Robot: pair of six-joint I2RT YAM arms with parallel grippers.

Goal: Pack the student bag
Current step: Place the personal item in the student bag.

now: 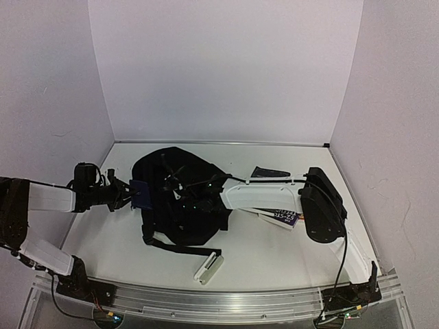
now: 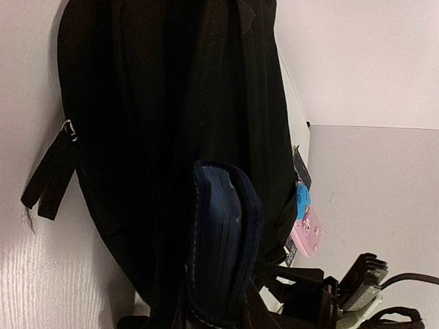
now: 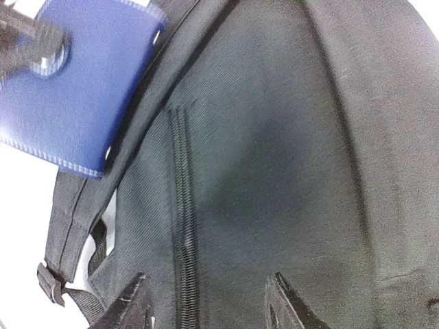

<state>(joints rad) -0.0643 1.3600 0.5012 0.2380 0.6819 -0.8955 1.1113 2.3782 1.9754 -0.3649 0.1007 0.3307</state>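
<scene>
The student bag (image 1: 180, 205) is a large black backpack lying flat mid-table. My left gripper (image 1: 132, 194) is at its left edge, shut on a navy wallet (image 1: 141, 195). In the left wrist view the wallet (image 2: 223, 240) stands on edge between the jaws of that gripper (image 2: 219, 314), right against the bag's (image 2: 164, 103) side. My right gripper (image 1: 177, 185) reaches over the bag from the right. In the right wrist view that gripper (image 3: 209, 293) is open just above the bag's fabric (image 3: 288, 157), beside a closed zipper (image 3: 182, 219), holding nothing. The wallet (image 3: 82, 89) shows at upper left.
A white oblong case (image 1: 208, 267) lies near the front edge below the bag's strap (image 1: 180, 247). A printed booklet (image 1: 281, 216) lies under the right arm, and a dark triangular item (image 1: 267, 173) behind it. A pink and blue item (image 2: 306, 226) pokes out past the bag.
</scene>
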